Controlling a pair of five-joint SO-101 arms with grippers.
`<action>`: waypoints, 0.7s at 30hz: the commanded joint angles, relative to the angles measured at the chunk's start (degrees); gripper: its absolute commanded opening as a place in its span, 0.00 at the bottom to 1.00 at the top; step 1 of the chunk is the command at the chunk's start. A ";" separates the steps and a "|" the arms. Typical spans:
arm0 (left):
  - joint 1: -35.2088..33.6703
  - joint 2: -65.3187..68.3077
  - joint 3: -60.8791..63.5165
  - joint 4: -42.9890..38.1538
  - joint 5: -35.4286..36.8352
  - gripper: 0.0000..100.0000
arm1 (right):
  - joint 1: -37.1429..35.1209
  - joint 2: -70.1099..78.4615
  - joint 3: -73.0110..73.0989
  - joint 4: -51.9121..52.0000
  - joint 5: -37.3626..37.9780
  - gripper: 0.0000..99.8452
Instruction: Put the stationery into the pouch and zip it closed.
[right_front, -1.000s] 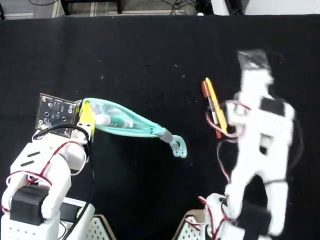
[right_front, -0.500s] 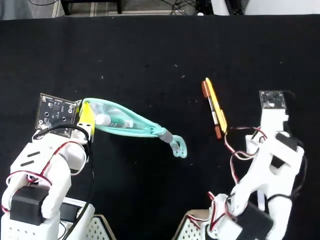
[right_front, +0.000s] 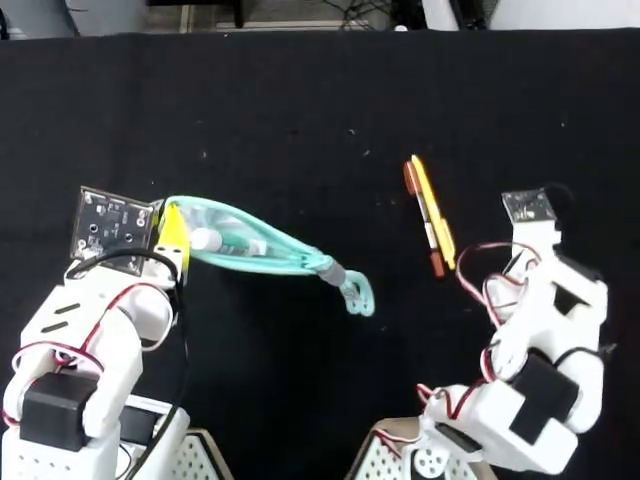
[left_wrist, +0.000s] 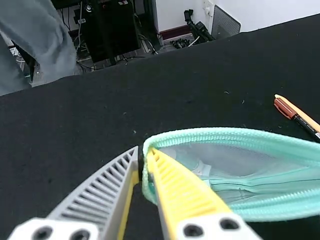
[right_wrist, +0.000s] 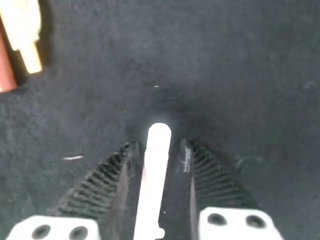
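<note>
A teal see-through pouch (right_front: 250, 245) lies open on the black table, with a white item (right_front: 208, 240) inside. My left gripper (right_front: 172, 232) is shut on the pouch's left end; in the left wrist view its fingertips (left_wrist: 142, 150) pinch the teal rim (left_wrist: 235, 137). A yellow pen (right_front: 432, 205) and an orange-brown pen (right_front: 418, 200) lie together right of centre. My right arm (right_front: 545, 310) sits just right of them. In the right wrist view my right gripper (right_wrist: 156, 145) is open over the cloth, a white rod showing between its jaws.
The pouch's teal zipper loop (right_front: 358, 292) trails toward the table's middle. The yellow pen's end (right_wrist: 22, 25) and the orange-brown one (right_wrist: 4, 65) lie close beside my right gripper. Cables and furniture stand beyond the table's far edge (right_front: 320, 30).
My right arm has pulled back from a farther reach toward its base and settled low beside the two pens. My left arm and the pouch have not moved.
</note>
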 joint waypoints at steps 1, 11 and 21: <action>0.57 2.02 9.36 0.97 -0.09 0.03 | -0.62 0.40 -7.34 6.15 0.62 0.16; 0.57 2.02 9.36 0.97 -0.09 0.03 | -1.93 6.73 -13.58 12.84 0.97 0.16; 0.57 2.02 9.36 0.97 -0.09 0.03 | -1.93 8.48 -13.93 12.48 3.78 0.03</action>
